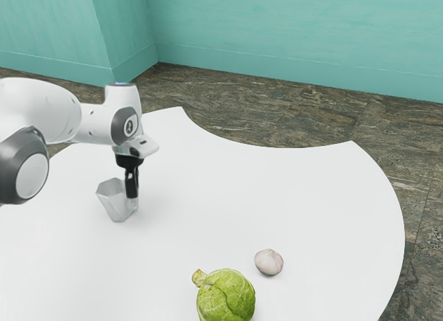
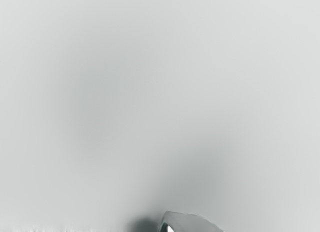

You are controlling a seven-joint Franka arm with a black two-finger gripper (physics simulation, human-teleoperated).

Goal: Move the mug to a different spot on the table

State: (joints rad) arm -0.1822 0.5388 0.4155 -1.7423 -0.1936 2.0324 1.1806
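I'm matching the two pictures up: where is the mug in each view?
Exterior view: the grey mug is at the exterior view's left, tilted, just under the arm's hand.
Wrist view: the mug appears as a blurred grey rim close under the hand.
Shared landmark: the white table around it.

A pale grey, faceted mug (image 1: 113, 200) sits mouth-up on the white table (image 1: 277, 196), at the exterior view's left side. It narrows toward its base and appears slightly tilted. In the wrist view its grey rim (image 2: 192, 222) is blurred.
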